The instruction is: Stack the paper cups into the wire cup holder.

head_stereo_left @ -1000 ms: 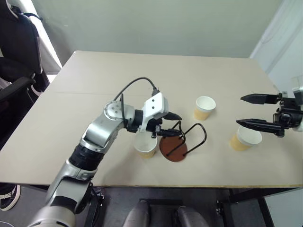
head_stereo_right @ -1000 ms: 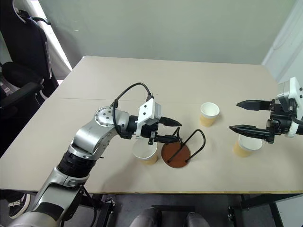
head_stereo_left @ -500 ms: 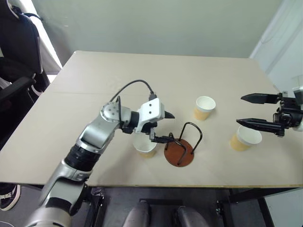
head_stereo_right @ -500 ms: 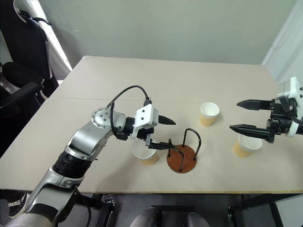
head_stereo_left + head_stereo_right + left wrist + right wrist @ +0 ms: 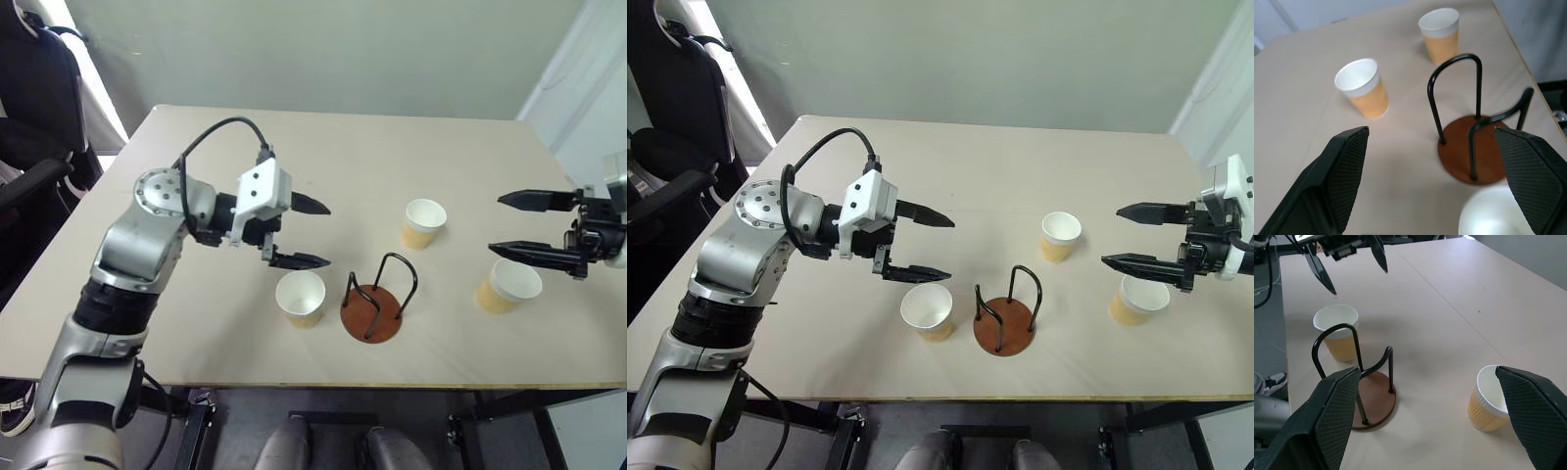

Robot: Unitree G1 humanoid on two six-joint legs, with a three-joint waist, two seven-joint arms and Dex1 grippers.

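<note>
The wire cup holder (image 5: 372, 305) stands upright and empty on its reddish-brown disc near the table's front edge. One paper cup (image 5: 301, 298) sits just left of it, a second cup (image 5: 423, 222) behind and to its right, a third cup (image 5: 507, 285) far right. My left gripper (image 5: 324, 235) hovers open above the table, left of the holder and behind the nearest cup, holding nothing. My right gripper (image 5: 496, 227) hangs open just over the far-right cup, also holding nothing. In the left wrist view the holder (image 5: 1474, 152) lies ahead between my fingers.
The beige table (image 5: 323, 157) has a seam line across its middle and a front edge close in front of the holder. A black chair (image 5: 29, 108) stands off the table's left side. The table's right edge runs just past the far-right cup.
My left gripper opened and let go of the tilted holder, which now stands upright on its base. The gripper then drew back left and upward. The right arm stayed still.
</note>
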